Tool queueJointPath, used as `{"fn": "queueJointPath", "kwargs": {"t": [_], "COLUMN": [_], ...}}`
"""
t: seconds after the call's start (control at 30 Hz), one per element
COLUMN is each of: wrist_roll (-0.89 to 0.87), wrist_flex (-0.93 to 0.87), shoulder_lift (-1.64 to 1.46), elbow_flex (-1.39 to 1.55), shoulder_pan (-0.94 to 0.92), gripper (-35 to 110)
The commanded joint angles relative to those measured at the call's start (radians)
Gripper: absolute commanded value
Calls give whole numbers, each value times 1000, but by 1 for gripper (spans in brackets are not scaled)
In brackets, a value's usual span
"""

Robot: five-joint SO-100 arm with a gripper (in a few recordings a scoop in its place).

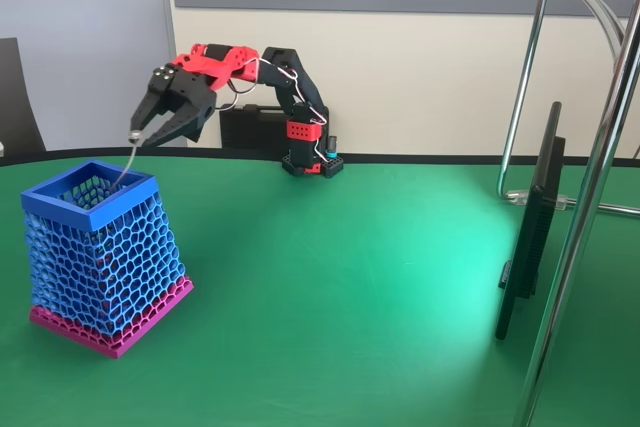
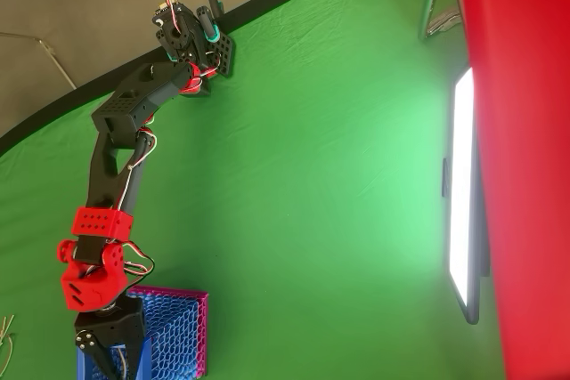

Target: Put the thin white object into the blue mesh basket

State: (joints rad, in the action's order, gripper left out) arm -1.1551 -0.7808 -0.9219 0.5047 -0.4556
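— Inspector, how did the gripper (image 1: 140,133) stand?

— In the fixed view it hung above the back edge of the blue mesh basket (image 1: 105,257), its black jaws converging at the tips and pinched on the knob end of the thin white object (image 1: 127,162).

— And the stick itself?

— It dropped from the fingertips, slightly bowed, its lower end already inside the basket's opening, below the blue rim.

— The overhead view?

— The red-and-black arm (image 2: 111,175) reached across the green table (image 2: 312,175); the gripper (image 2: 120,360) sat directly over the basket (image 2: 178,331). The stick could be made out there.
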Motion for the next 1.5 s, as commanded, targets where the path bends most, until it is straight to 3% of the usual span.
{"fn": "queueJointPath", "kwargs": {"t": [0.0,0.23,0.5,0.7,1.03,1.13,1.3,1.47], "wrist_roll": [-20,-34,-20,-9,58,89,201,434], "wrist_flex": [-21,-37,-114,-120,-75,-28,64,126], "shoulder_lift": [-89,-138,-225,-440,-842,-983,-1258,-1598], "elbow_flex": [5,69,121,325,712,848,1114,1414], "shoulder_pan": [-20,-60,-55,-44,72,129,249,394], "gripper": [22,34,37,30,2,1,1,1]}}
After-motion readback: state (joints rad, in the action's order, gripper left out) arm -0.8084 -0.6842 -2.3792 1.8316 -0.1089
